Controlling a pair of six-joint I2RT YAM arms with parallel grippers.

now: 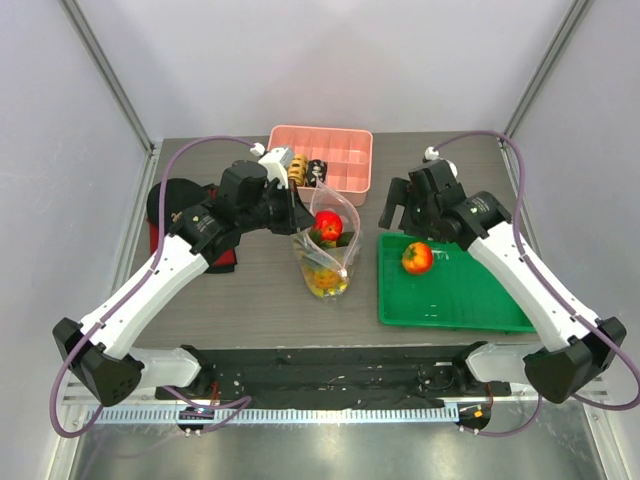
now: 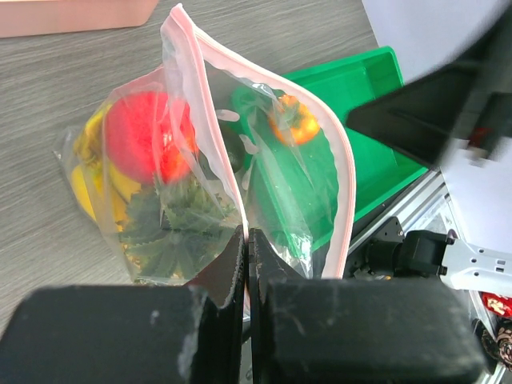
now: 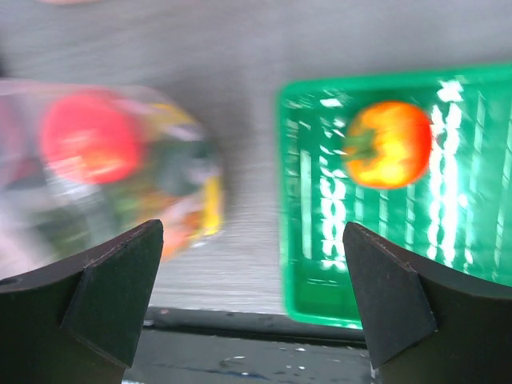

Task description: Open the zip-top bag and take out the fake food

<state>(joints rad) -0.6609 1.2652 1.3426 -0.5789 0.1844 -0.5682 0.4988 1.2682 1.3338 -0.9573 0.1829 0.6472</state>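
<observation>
Grey counter [image 1: 250,290], white walls [image 1: 300,60]; zip-top bag [image 1: 332,250] is pinched by its rim between left jaws, right jaws are held wide open.

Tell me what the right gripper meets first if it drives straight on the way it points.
Probably the grey wood-grain tabletop, in the bare strip between the clear plastic zip-top bag and the green plastic tray's left rim; depth is unclear.

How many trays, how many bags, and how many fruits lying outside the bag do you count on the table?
Trays: 2, the pink tray and the green tray
Bags: 1, the zip-top bag
Fruits outside the bag: 1, the orange-red fruit in the green tray
Total: 4
</observation>
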